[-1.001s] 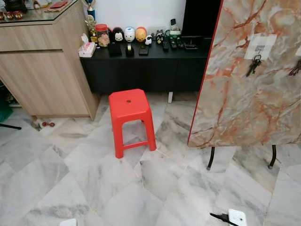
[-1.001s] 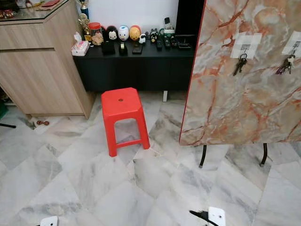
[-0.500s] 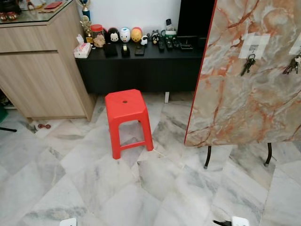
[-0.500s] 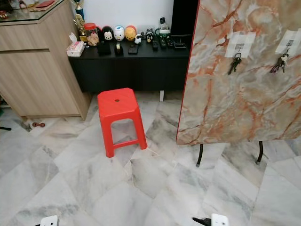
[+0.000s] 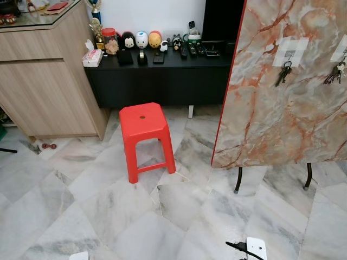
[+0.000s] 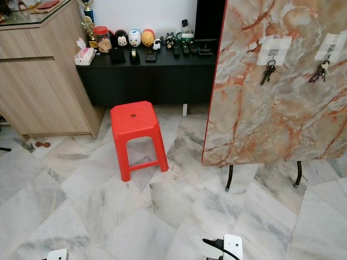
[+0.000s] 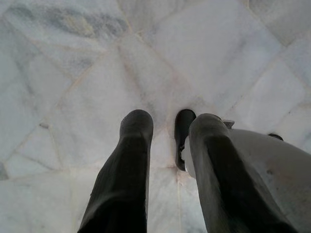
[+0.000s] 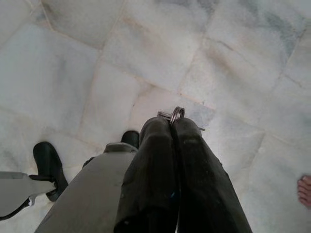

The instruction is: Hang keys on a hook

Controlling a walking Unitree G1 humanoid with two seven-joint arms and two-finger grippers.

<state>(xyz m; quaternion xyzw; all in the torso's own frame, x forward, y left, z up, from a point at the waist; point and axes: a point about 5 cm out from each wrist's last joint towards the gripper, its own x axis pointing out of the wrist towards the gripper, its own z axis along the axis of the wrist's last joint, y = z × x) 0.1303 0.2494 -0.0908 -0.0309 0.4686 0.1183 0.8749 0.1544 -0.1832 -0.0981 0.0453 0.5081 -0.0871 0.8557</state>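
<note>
Marble-tiled floor (image 5: 108, 216) runs through a living room. Right gripper (image 8: 172, 124) hangs low over the tiles, fingers pressed together on a key ring (image 8: 176, 114); the keys themselves are hidden behind the fingers. Left gripper (image 7: 167, 128) hangs idle, fingers parted, empty. Across the last second the whole view shifts, so the camera moves; the red stool (image 5: 145, 138) and marble board (image 5: 282, 108) stay put. Board carries 2 hooks, first (image 6: 272, 53) and second (image 6: 327, 53), each already bearing keys; a free hook cannot be made out
</note>
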